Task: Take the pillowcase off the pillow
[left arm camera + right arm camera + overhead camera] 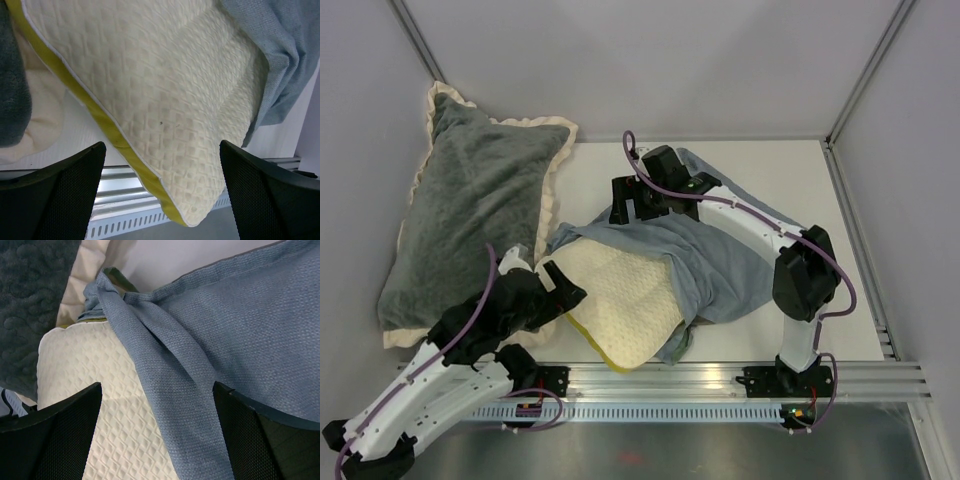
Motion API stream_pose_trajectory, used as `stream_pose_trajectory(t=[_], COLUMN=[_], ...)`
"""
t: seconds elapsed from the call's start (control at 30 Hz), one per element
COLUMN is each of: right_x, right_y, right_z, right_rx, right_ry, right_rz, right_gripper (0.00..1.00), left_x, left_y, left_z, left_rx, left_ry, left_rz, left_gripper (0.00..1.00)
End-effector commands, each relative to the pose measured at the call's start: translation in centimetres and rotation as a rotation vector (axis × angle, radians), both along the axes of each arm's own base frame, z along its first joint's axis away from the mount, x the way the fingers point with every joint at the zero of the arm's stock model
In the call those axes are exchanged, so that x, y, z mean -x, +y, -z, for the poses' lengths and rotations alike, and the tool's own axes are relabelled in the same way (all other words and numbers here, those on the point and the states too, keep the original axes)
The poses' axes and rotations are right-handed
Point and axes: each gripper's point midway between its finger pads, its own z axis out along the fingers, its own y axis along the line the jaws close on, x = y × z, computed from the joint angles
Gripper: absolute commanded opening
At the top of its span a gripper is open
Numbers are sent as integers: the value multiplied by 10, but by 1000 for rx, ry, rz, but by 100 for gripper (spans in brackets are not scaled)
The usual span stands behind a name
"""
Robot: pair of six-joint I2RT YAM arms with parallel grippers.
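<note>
Pillow (620, 300) sits low-centre in the top view, its bare cream quilted corner pointing at the desk's (600, 170) bottom edge. The pillowcase (730, 265) is bunched over its upper right part and trails off to the right. Left tool (162, 144) is spread wide with nothing pinched, pillow corner right in front of it. Right tool (156, 385) is gaping too, over a twisted fold of blue cloth, gripping nothing. Dark grey pillow (470, 210) fills the upper left.
</note>
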Motion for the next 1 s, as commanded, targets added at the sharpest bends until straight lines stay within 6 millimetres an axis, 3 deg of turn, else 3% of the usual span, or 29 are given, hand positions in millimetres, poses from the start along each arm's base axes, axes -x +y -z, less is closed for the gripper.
stream_pose_trajectory(t=[0.0,0.13,0.37,0.53,0.6,0.63,0.67,0.73,0.77,0.83,0.97], right_x=[-4,-5,0,-1,-1,-2,-3,-3,-6,-6,-5], right_y=[14,17,9,7,9,10,11,16,18,24,38], right_z=[-21,-21,-25,-18,-16,-11,-9,-4,-6,9,18], right_rx=[-52,-27,4,25,31,39,44,49,47,69,100], right_ry=[-36,-54,-82,-83,-76,-68,-71,-67,-77,-49,-42], right_rz=[-58,-77,-82,-83,-89,-95,-102,-117,-121,-132,-167], right_gripper=[98,98,98,98,98,98,98,98,98,98,97], left_x=[-20,-30,-40,-54,-62,-62,-64,-65,-64,-60,-50], left_y=[-1,-11,-21,-16,-19,-24,-29,-39,-42,-49,-59], left_z=[-11,-11,37,51,50,47,44,40,39,37,25], left_rx=[24,-19,-41,5,14,21,31,52,59,83,154], left_ry=[-47,-25,114,122,106,101,88,73,66,62,6], left_rz=[-90,-63,-18,-29,-20,25,49,117,142,192,265], left_gripper=[100,100,100,100,88,74,42,11,4,2,2])
